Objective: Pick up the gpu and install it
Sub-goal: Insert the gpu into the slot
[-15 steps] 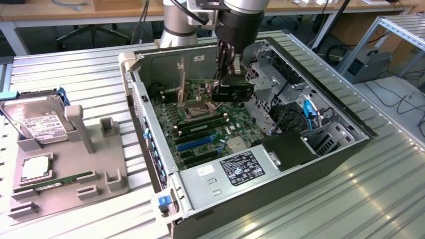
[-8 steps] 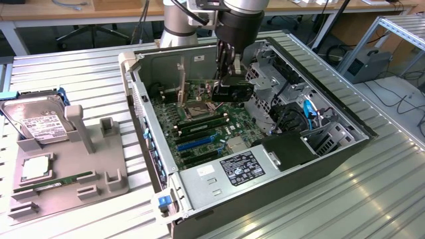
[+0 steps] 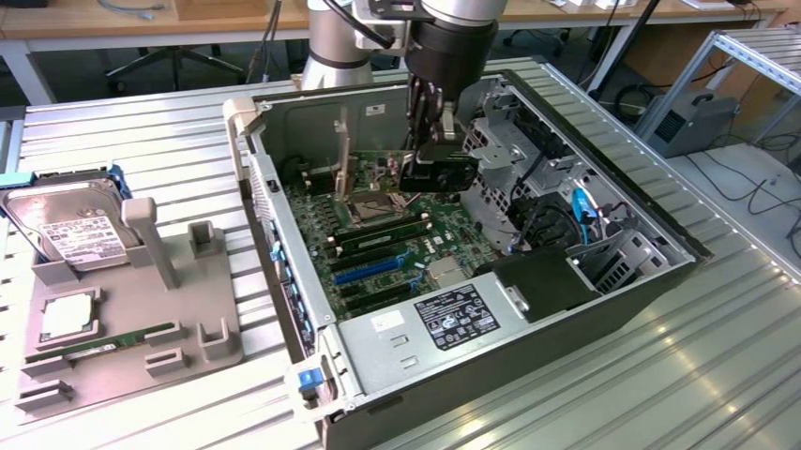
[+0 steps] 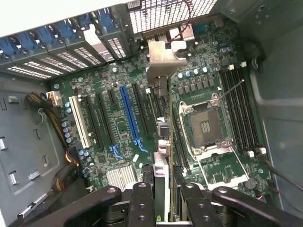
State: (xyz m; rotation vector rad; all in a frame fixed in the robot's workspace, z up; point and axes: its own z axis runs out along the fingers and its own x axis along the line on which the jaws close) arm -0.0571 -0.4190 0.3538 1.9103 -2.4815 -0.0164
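**Stage: Card Alignment Over the Slots**

The hand was clamped on the gpu, with its fingers pressed against both faces of the card. The gpu hung edge-down inside the open computer case, just above the motherboard. Its silver end bracket pointed toward the vented rear wall. Whether the card's lower edge had met a slot could not be determined.

Handling notes: the card appeared light and rigid, but fragile. The board would likely flex little, and its exposed components and contact edge would probably suffer under side load. The best hold was judged to be across the cooler block and board near the upper edge, clear of the contacts and the bracket.
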